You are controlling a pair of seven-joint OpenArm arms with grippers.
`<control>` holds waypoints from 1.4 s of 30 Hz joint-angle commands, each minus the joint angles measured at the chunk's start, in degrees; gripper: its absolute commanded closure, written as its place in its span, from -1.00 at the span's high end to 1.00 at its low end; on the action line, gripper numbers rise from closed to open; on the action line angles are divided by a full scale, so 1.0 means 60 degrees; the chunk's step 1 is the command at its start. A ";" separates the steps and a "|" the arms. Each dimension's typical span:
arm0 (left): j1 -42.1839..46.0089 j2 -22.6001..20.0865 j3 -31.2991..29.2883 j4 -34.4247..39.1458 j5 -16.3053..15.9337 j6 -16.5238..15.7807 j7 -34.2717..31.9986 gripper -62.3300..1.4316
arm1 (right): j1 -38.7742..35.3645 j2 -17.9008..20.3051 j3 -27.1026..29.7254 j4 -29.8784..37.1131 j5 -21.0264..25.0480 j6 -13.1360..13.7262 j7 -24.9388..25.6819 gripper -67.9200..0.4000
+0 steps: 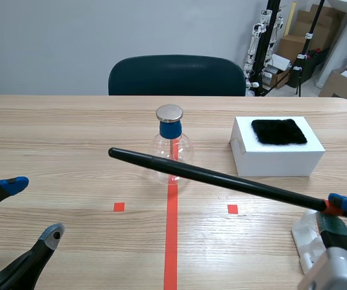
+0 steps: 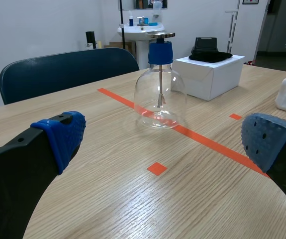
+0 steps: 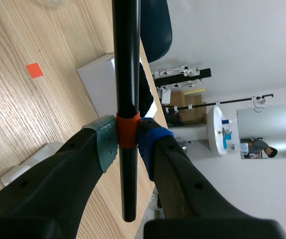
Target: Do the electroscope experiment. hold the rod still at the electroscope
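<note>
My right fingers (image 3: 103, 144) grip the rod (image 1: 221, 179) at its orange band. It slants across the front of the electroscope (image 1: 171, 145) on the counter (image 1: 70, 133), while my left fingers (image 2: 63, 137) sit open, well aside. I'd lock the wrist so the tip doesn't drift.

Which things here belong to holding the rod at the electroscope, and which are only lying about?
Job:
black rod, gripped by the right gripper
electroscope

Lying about:
white box with a black cloth on top
white holder near the right arm
chair
</note>
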 commanded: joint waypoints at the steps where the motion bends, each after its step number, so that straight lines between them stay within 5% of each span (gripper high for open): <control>1: -0.0004 -0.0055 -0.0029 0.0069 -0.0091 -0.0015 -0.0138 1.00 | 0.0011 0.0018 0.0011 0.0197 0.0069 -0.0127 0.0073 -0.92; 17: -0.0004 -0.0055 -0.0029 0.0069 -0.0091 -0.0015 -0.0142 1.00 | 0.0069 0.0018 0.0011 0.0197 0.0084 -0.0131 0.0055 -0.92; 22: -0.0004 -0.0055 -0.0029 0.0069 -0.0091 -0.0015 -0.0142 1.00 | 0.0619 0.0018 0.0011 0.0197 0.0947 -0.0087 -0.0255 -0.92; 32: -0.0004 -0.0055 -0.0029 0.0069 -0.0091 -0.0015 -0.0142 1.00 | 0.1723 0.0015 0.0011 0.0193 0.1082 0.1209 -0.0882 -0.92; 37: -0.0004 -0.0055 -0.0029 0.0069 -0.0091 -0.0015 -0.0142 1.00 | 0.1741 0.0018 0.0015 0.0197 0.1166 0.1188 -0.1009 -0.92; 42: -0.0004 -0.0055 -0.0029 0.0069 -0.0091 -0.0015 -0.0142 1.00 | 0.2452 0.0018 0.0055 0.0208 0.1071 0.0404 -0.1803 -0.92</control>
